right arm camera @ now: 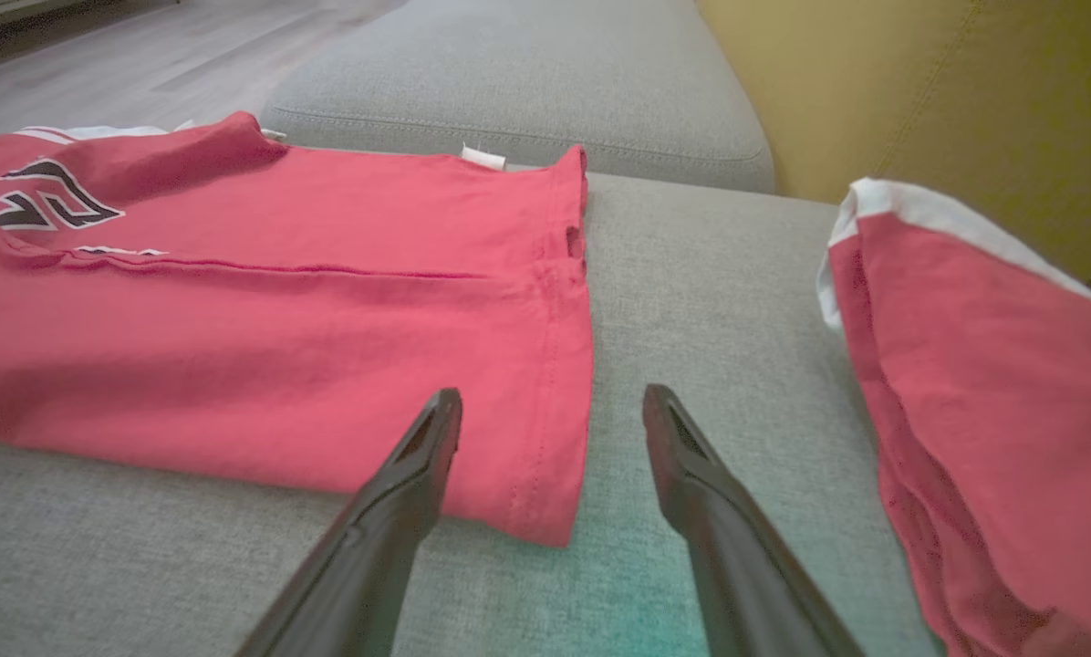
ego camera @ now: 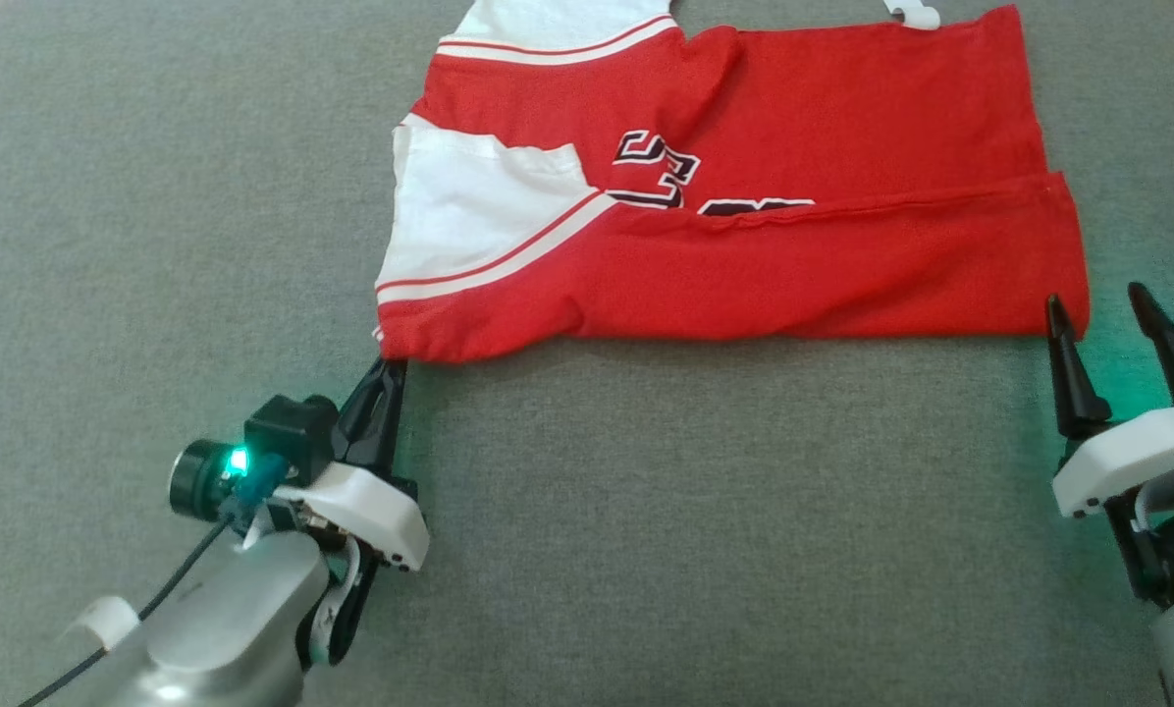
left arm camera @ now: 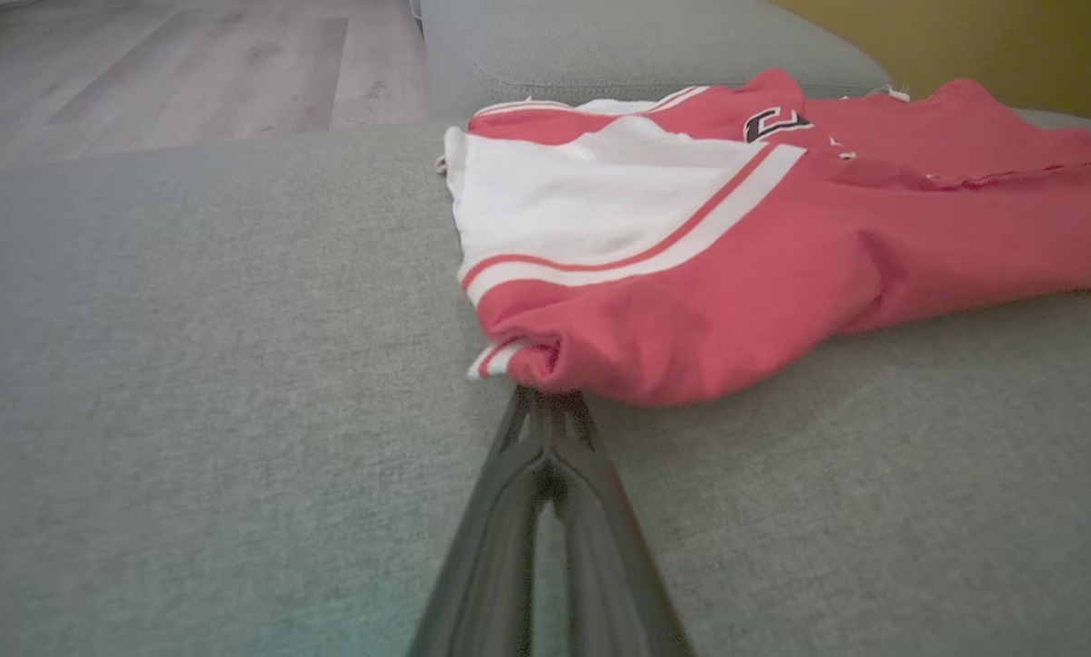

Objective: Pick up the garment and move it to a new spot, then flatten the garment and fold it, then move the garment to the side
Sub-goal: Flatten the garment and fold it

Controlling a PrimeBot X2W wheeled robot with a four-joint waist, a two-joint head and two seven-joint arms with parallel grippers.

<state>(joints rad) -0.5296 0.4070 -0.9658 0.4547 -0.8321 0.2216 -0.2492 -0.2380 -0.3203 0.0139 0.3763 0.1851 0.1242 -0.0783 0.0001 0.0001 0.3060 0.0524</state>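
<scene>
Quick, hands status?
Left hand: closed, pinching the jersey's near left corner.
Right hand: open, straddling the near right corner, holding nothing.

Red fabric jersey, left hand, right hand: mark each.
Red fabric jersey (ego camera: 842, 285): head view, red lower panel.
Left hand (left arm camera: 550, 394): left wrist view, between shut fingertips.
Right hand (right arm camera: 553, 392): right wrist view, between open fingertips.

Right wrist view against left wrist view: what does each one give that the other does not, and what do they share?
Right wrist view adds: the right gripper, open at the garment's hem corner, and a second red cloth to the side. Left wrist view adds: the left gripper shut on the garment's striped corner. Both: the garment, grey cushion, wooden floor.
</scene>
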